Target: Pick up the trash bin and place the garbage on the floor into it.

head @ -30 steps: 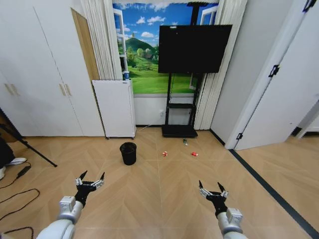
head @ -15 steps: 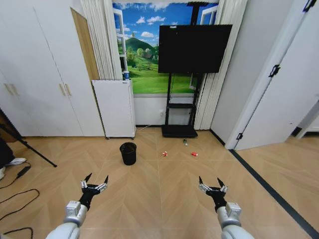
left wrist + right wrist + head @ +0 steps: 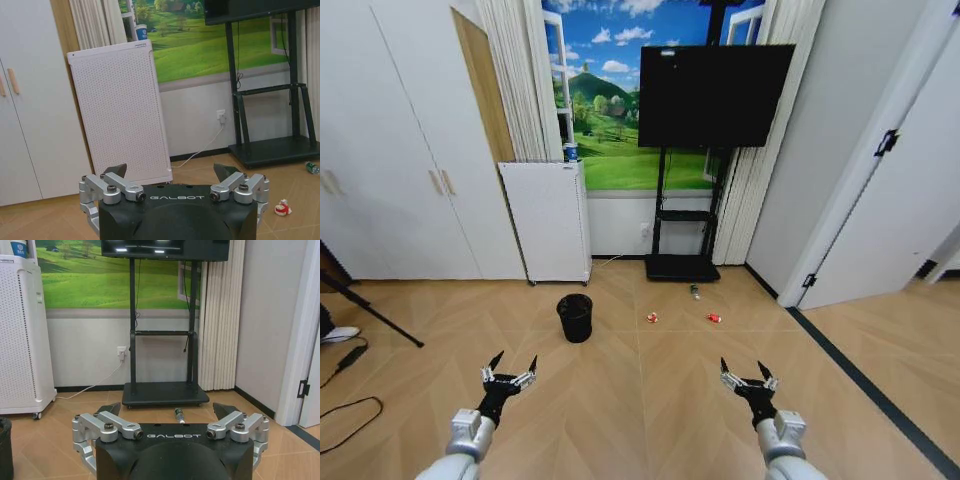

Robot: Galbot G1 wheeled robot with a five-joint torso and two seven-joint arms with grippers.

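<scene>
The black trash bin [image 3: 575, 317] stands upright on the wood floor ahead, a little left of centre; its rim [image 3: 4, 427] shows at the edge of the right wrist view. The garbage lies to its right: a red-and-white wad [image 3: 651, 318] [image 3: 283, 207], a second wad [image 3: 714, 318], and a small green bottle [image 3: 695, 291] [image 3: 178, 415] [image 3: 313, 168] near the TV stand's base. My left gripper [image 3: 510, 371] [image 3: 170, 174] and right gripper [image 3: 747, 373] [image 3: 167, 411] are both open, held low in front of me, well short of the bin and empty.
A white perforated cabinet [image 3: 545, 222] on wheels stands behind the bin. A black TV on a stand [image 3: 681, 267] is behind the garbage. White cupboards line the left wall, a white door the right. Cables [image 3: 345, 411] and a tripod leg [image 3: 370, 315] lie at far left.
The head view has shifted: bin and litter sit slightly lower and the walls look nearer. Both grippers hold about the same open pose as half a second ago.
</scene>
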